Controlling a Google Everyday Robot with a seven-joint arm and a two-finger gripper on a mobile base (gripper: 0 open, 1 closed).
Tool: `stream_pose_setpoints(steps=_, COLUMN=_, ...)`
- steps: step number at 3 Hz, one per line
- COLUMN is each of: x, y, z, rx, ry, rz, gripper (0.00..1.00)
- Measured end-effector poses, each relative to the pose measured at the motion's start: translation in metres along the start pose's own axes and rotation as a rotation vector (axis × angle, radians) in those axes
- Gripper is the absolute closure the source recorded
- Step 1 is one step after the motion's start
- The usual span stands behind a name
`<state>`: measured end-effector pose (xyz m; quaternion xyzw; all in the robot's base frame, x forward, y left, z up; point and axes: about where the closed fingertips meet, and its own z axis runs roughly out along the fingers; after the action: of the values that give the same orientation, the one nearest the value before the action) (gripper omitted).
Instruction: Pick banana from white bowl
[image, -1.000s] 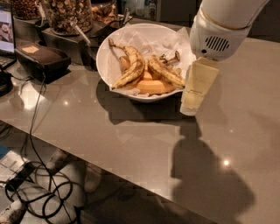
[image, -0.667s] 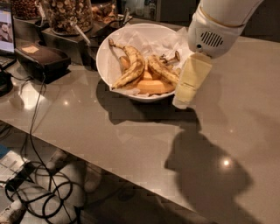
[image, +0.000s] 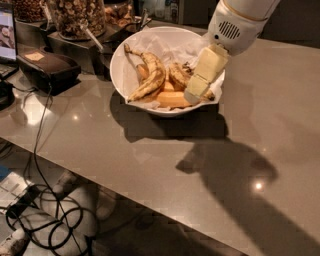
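Risk lay mostly in the crowding inside the white bowl (image: 119, 82). The banana (image: 178, 75), dark-streaked and gently curved, lay right of the bowl's centre, touching a smoother orange-yellow banana (image: 172, 100) toward the bowl's near rim and close beside a strongly curved spotted banana (image: 150, 75) on the bowl's left side. The gripper (image: 197, 90) hung tilted over the bowl's right half, its tip low over the far end of the streaked fruit and hiding that end; whether it was spread or pressed together could not be told. Coming down there, it could have caught the orange neighbour instead, or pinched the crumpled paper (image: 170, 42) lining the bowl. Soft, overripe flesh might also have squashed or slid free. A push against the near right rim could have shoved the bowl along the counter (image: 150, 165).

A second earlier the gripper had hung outside the bowl's right rim; now it had crossed inward.
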<state>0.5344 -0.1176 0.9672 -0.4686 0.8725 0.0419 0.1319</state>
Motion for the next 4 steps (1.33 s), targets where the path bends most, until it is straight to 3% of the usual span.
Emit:
stream_pose_setpoints(steps=3, x=-0.031, y=-0.014, z=0.014, rx=-0.029, ry=0.002, rz=0.044, gripper=0.01)
stream_pose_setpoints(steps=4, x=-0.033, y=-0.021, z=0.018, rx=-0.025, ry=0.009, rz=0.067, gripper=0.09)
